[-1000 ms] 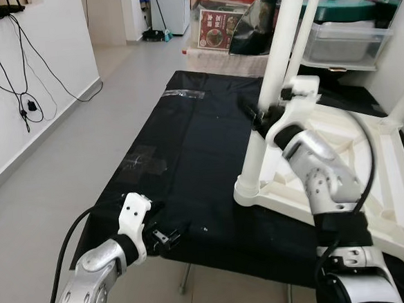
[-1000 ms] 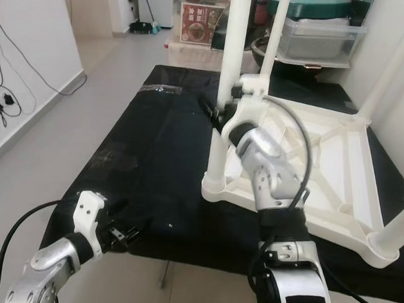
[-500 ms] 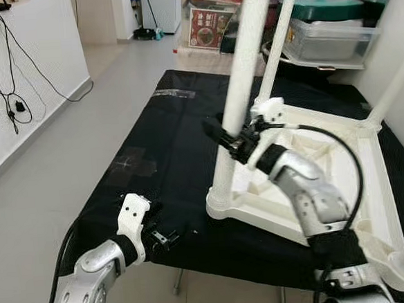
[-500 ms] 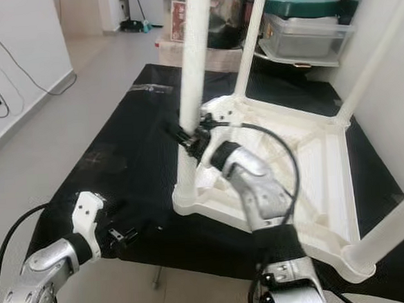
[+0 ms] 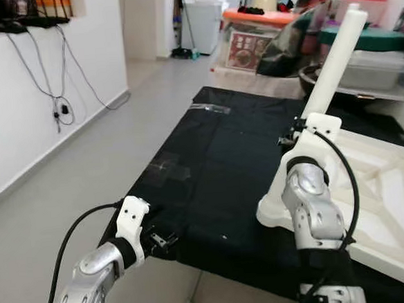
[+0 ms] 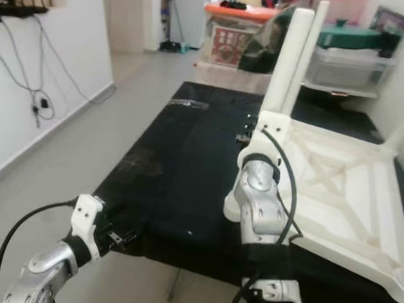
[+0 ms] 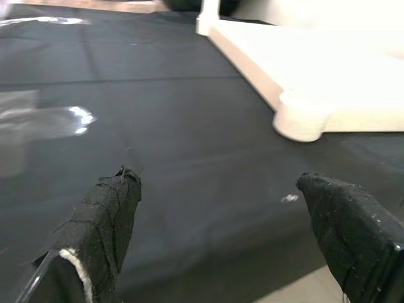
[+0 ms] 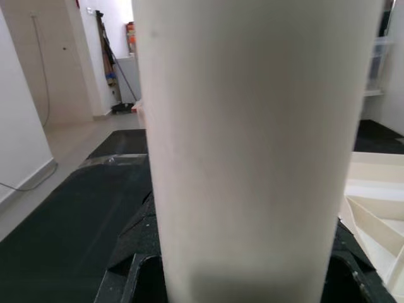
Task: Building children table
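- Left eye view: a black-covered tabletop (image 5: 209,158) carries the white children table (image 5: 393,200), which lies upside down with its underside ribs facing up, on the robot's right part of the cover.
- Beyond the children table stand storage boxes (image 5: 250,47) and a green-lidded container (image 5: 374,39); on the wall well to the robot's left of the children table hang black cables (image 5: 60,106). Strips of clear tape (image 5: 168,169) lie on the cover, between that wall and the children table.
- One white leg (image 5: 334,62) rises from the children table's near corner; its long axis runs upward, tilted slightly away from the robot, its free end topmost.
- The right claw (image 8: 240,278) is clenched around that leg, just above the corner socket; the right arm stands in front of that corner and hides it.
- The left claw (image 7: 221,214) hangs released at the cover's near edge, well apart from the children table, fingers (image 7: 104,214) spread.
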Tool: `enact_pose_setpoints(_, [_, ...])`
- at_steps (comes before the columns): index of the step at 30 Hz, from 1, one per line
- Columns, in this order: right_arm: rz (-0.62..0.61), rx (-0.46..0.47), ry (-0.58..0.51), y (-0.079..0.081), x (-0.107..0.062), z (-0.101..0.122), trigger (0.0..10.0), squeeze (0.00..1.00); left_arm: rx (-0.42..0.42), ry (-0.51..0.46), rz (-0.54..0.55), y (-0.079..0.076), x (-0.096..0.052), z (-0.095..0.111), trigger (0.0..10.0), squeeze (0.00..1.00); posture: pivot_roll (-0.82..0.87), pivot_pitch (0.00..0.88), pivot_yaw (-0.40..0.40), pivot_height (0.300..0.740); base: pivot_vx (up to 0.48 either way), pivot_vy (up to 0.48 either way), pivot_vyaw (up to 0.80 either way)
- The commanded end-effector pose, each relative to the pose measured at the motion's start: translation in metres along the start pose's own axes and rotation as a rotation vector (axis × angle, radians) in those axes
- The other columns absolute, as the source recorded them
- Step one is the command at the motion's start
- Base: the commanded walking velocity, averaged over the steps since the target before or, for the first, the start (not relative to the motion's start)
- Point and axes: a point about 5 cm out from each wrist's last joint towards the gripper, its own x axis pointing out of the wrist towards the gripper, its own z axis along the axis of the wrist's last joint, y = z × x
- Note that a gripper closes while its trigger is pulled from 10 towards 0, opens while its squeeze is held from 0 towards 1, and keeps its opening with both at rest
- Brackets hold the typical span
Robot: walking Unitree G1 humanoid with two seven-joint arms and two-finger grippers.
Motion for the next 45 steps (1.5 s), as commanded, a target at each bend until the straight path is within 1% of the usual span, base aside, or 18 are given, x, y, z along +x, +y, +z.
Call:
enact_pose_setpoints(1, [0.022,0.019,0.203,0.000,-0.006,-0.040,10.0,0.00,-0.003,0.006,-0.018,-0.003,0.004,-0.001,10.0,0.00,0.06,0.000,-0.095,0.740,0.000,0.000,0.00])
enact_pose_setpoints(2, [0.050,0.036,0.181,0.007,-0.006,-0.034,10.0,1.00,-0.002,0.004,-0.018,-0.002,0.004,0.000,10.0,0.00,0.06,0.000,-0.099,0.740,0.000,0.000,0.00])
enact_pose_setpoints(6, [0.166,0.058,0.130,0.019,0.002,-0.013,10.0,1.00,-0.002,0.002,-0.014,-0.002,0.006,0.000,10.0,0.00,0.05,0.000,-0.102,0.740,0.000,0.000,0.00])
enact_pose_setpoints(7, [0.225,0.043,0.107,0.021,0.007,-0.005,10.0,0.28,-0.004,-0.001,-0.016,-0.003,0.007,0.000,10.0,0.00,0.05,0.000,-0.100,0.740,0.000,0.000,0.00])
enact_pose_setpoints(8, [0.329,0.064,0.080,0.023,0.013,0.006,10.0,0.00,-0.006,-0.002,-0.018,-0.004,0.008,0.000,10.0,0.00,0.05,0.000,-0.098,0.740,0.000,0.000,0.00])
enact_pose_setpoints(13, [0.533,0.094,0.034,0.026,0.019,0.022,10.0,0.00,-0.007,-0.001,-0.020,-0.005,0.009,0.000,10.0,0.00,0.06,0.000,-0.095,0.740,0.000,0.000,0.00])
enact_pose_setpoints(19, [0.972,0.042,0.032,0.030,0.018,0.020,10.0,0.00,0.001,-0.003,-0.016,-0.002,0.008,0.002,10.0,0.00,0.07,0.000,-0.110,0.740,0.000,0.000,0.00])
enact_pose_setpoints(20, [1.039,0.025,0.045,0.034,0.013,0.016,9.2,0.00,0.003,-0.004,-0.012,-0.001,0.007,0.002,10.0,0.00,0.07,0.000,-0.111,0.740,0.000,0.000,0.00])
enact_pose_setpoints(21, [1.093,0.006,0.055,0.040,0.007,0.007,0.0,0.00,0.003,-0.004,-0.009,-0.001,0.007,0.002,10.0,0.00,0.08,0.000,-0.113,0.740,0.000,0.000,0.00])
enact_pose_setpoints(26, [1.140,-0.010,0.071,0.048,-0.003,-0.005,0.0,0.00,0.001,-0.004,-0.010,-0.002,0.006,0.002,10.0,0.00,0.08,0.000,-0.112,0.740,0.000,0.000,0.00])
enact_pose_setpoints(28, [1.024,-0.023,0.099,0.049,0.001,-0.014,0.0,0.00,0.000,-0.004,-0.013,-0.004,0.006,0.001,10.0,0.00,0.09,0.000,-0.112,0.740,0.000,0.000,0.00])
enact_pose_setpoints(31, [0.109,-0.023,0.221,-0.004,0.032,-0.044,0.0,0.00,0.001,0.001,-0.014,-0.004,0.002,0.000,10.0,0.00,0.09,0.000,-0.107,0.740,0.000,0.000,0.00])
enact_pose_setpoints(34, [-0.110,-0.028,0.205,-0.025,0.020,-0.051,0.0,0.00,0.001,0.004,-0.013,-0.003,0.001,0.000,10.0,0.00,0.08,0.000,-0.104,0.740,0.000,0.000,0.00])
enact_pose_setpoints(38, [-0.127,-0.059,0.146,-0.026,0.003,-0.046,0.0,0.00,-0.001,0.003,-0.017,-0.003,0.002,0.000,10.0,0.00,0.07,0.000,-0.097,0.740,0.000,0.000,0.00])
enact_pose_setpoints(39, [-0.094,-0.084,0.127,-0.021,-0.005,-0.041,4.2,0.00,-0.004,0.000,-0.023,-0.004,0.005,0.001,10.0,0.00,0.06,0.000,-0.090,0.740,0.000,0.000,0.00])
enact_pose_setpoints(41, [-0.070,-0.091,0.128,-0.018,-0.006,-0.039,4.2,0.00,-0.005,0.000,-0.028,-0.005,0.006,0.001,10.0,0.00,0.06,0.000,-0.090,0.740,0.000,0.000,0.00])
enact_pose_setpoints(42, [-0.084,-0.092,0.127,-0.016,-0.006,-0.039,10.0,0.00,-0.006,0.000,-0.029,-0.005,0.006,0.001,10.0,0.00,0.06,0.000,-0.090,0.740,0.000,0.000,0.00])
enact_pose_setpoints(45, [0.014,-0.005,0.107,-0.004,-0.003,-0.033,10.0,0.00,-0.005,0.001,-0.036,-0.006,0.008,0.001,10.0,0.00,0.05,0.000,-0.082,0.740,0.000,0.000,0.00])
